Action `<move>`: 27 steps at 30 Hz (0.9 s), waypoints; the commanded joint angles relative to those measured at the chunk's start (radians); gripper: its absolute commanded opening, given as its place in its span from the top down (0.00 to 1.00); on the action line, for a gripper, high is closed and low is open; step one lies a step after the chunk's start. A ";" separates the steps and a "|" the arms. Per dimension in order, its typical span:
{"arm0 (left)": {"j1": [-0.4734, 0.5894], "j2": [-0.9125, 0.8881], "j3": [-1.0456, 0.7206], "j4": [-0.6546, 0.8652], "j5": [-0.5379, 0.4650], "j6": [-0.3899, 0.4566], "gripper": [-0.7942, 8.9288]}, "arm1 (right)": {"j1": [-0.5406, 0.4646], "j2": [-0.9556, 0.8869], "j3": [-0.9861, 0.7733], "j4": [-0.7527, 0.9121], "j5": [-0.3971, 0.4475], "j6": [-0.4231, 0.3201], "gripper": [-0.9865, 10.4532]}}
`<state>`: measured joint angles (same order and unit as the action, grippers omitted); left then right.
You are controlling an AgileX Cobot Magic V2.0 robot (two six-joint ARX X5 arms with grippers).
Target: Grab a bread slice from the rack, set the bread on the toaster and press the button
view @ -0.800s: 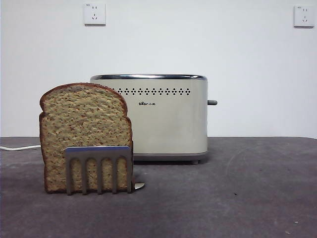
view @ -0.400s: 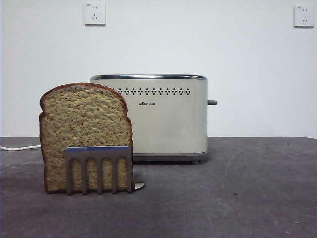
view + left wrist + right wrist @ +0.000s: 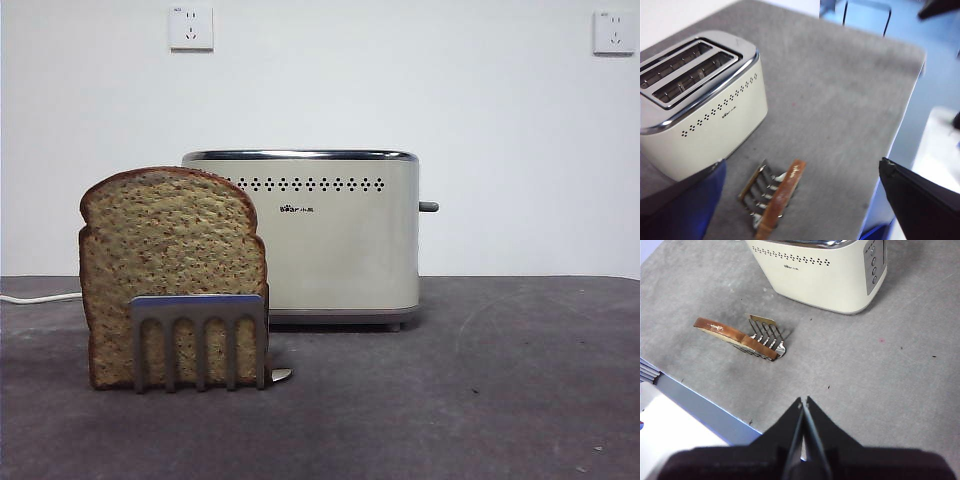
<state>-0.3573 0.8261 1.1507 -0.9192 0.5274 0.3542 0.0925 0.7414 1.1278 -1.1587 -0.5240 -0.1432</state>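
Bread first: the slice of bread [image 3: 170, 270] stands upright in the rack [image 3: 199, 340], nearest the front camera at about eight o'clock on the grey table [image 3: 480, 400], with the rack's arched slots covering its lower right part. Behind it, toward the centre, stands the toaster [image 3: 320, 235], its grey lever [image 3: 428, 207] sticking out at three o'clock and its two top slots empty. Both arms hang high above the table. The right gripper [image 3: 803, 402] has its jaws pressed together, holding nothing. The left gripper [image 3: 805, 200] has its jaws spread wide, the rack and slice between them far below.
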 commanded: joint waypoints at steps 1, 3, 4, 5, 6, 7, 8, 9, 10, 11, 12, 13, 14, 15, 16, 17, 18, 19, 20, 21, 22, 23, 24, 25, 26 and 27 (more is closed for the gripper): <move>-0.081 0.092 0.025 -0.025 -0.088 0.121 0.26 | 0.003 0.006 0.001 0.005 -0.001 -0.008 0.92; -0.137 0.154 0.043 -0.045 -0.160 0.161 0.26 | 0.003 0.010 0.001 0.006 -0.001 -0.008 0.92; -0.167 0.187 0.050 -0.051 -0.200 0.180 0.26 | 0.003 0.013 0.001 0.006 -0.001 -0.008 0.92; -0.192 0.212 0.052 -0.054 -0.235 0.196 0.26 | 0.003 0.014 0.001 0.006 -0.001 -0.008 0.92; -0.222 0.245 0.052 -0.056 -0.282 0.216 0.26 | 0.003 0.017 0.001 0.006 -0.002 -0.008 0.92; -0.241 0.270 0.053 -0.056 -0.314 0.229 0.26 | 0.003 0.018 0.001 0.006 -0.001 -0.008 0.92; -0.259 0.293 0.053 -0.057 -0.340 0.239 0.26 | 0.003 0.018 0.001 0.006 -0.002 -0.008 0.92; -0.278 0.321 0.053 -0.058 -0.364 0.255 0.26 | 0.003 0.019 0.001 0.006 -0.001 -0.009 0.92; -0.294 0.347 0.053 -0.058 -0.383 0.269 0.26 | 0.003 0.021 0.001 0.006 -0.002 -0.010 0.92; -0.306 0.369 0.053 -0.058 -0.400 0.280 0.26 | 0.003 0.023 0.001 0.006 -0.002 -0.013 0.92; -0.317 0.394 0.053 -0.055 -0.414 0.291 0.26 | 0.003 0.024 0.001 0.006 -0.002 -0.013 0.92; -0.326 0.417 0.053 -0.055 -0.425 0.304 0.26 | 0.003 0.024 0.001 0.006 -0.002 -0.013 0.92; -0.332 0.438 0.053 -0.055 -0.432 0.311 0.26 | 0.003 0.024 0.001 0.006 -0.001 -0.013 0.92; -0.336 0.456 0.053 -0.054 -0.436 0.314 0.26 | 0.003 0.024 0.001 0.006 -0.001 -0.013 0.92; -0.339 0.477 0.053 -0.054 -0.445 0.317 0.26 | 0.003 0.024 0.001 0.006 -0.002 -0.013 0.92; -0.342 0.496 0.053 -0.056 -0.449 0.323 0.26 | 0.003 0.024 0.001 0.006 -0.002 -0.013 0.92; -0.343 0.511 0.053 -0.056 -0.449 0.326 0.26 | 0.003 0.024 0.001 0.006 -0.002 -0.013 0.92; -0.343 0.526 0.053 -0.055 -0.449 0.327 0.28 | 0.003 0.024 0.001 0.006 -0.002 -0.013 0.92; -0.343 0.546 0.053 -0.055 -0.449 0.327 0.28 | 0.003 0.024 0.001 0.006 -0.002 -0.013 0.92; -0.343 0.560 0.053 -0.055 -0.449 0.327 0.28 | 0.003 0.024 0.001 0.006 -0.001 -0.014 0.92; -0.343 0.571 0.053 -0.055 -0.449 0.327 0.29 | 0.003 0.024 0.001 0.006 -0.001 -0.014 0.92; -0.343 0.580 0.053 -0.055 -0.449 0.327 0.37 | 0.003 0.024 0.001 0.006 -0.001 -0.015 0.92; -0.343 0.586 0.053 -0.056 -0.449 0.327 0.48 | 0.003 0.024 0.001 0.006 -0.002 -0.015 0.92; -0.343 0.588 0.053 -0.056 -0.450 0.327 0.57 | 0.003 0.024 0.001 0.006 -0.001 -0.015 0.92; -0.343 0.589 0.053 -0.055 -0.451 0.327 0.65 | 0.003 0.024 0.001 0.006 -0.001 -0.015 0.92; -0.343 0.591 0.053 -0.058 -0.454 0.327 0.72 | 0.003 0.024 0.001 0.006 -0.002 -0.015 0.92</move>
<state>-0.6968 1.4117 1.2045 -0.9749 0.0731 0.6727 0.0925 0.7658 1.1278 -1.1584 -0.5240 -0.1501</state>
